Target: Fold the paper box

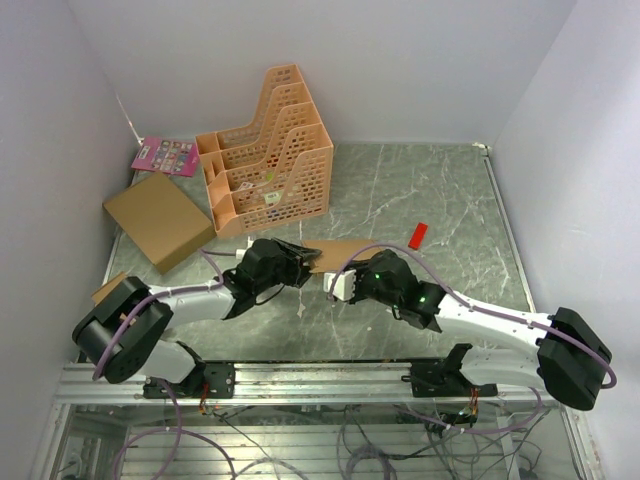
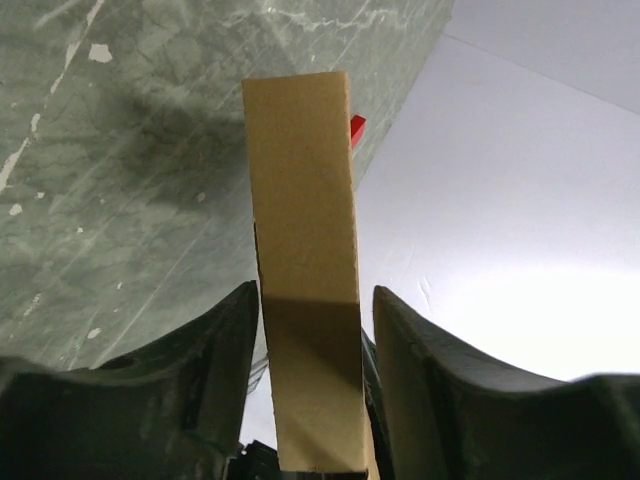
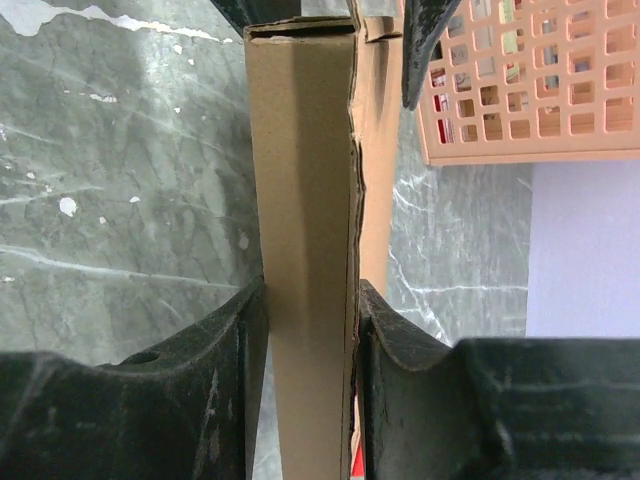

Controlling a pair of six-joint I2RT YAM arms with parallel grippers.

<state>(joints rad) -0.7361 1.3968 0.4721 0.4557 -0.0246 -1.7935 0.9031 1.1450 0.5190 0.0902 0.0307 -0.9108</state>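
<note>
The paper box (image 1: 338, 252) is a brown cardboard piece folded into a narrow, flat shape, held above the table between the two arms. My right gripper (image 1: 350, 283) holds its right end. In the right wrist view both fingers press against the box (image 3: 305, 180), one on each side, so the right gripper (image 3: 310, 290) is shut on it. My left gripper (image 1: 300, 262) is at the other end. In the left wrist view the box (image 2: 305, 230) stands between the fingers of the left gripper (image 2: 315, 295), with a visible gap to the right finger (image 2: 420, 370).
An orange mesh file organizer (image 1: 270, 150) stands at the back, just beyond the box. A larger flat brown cardboard box (image 1: 160, 220) lies at the left, with a pink card (image 1: 165, 155) behind it. A small red object (image 1: 418, 235) lies right of the grippers.
</note>
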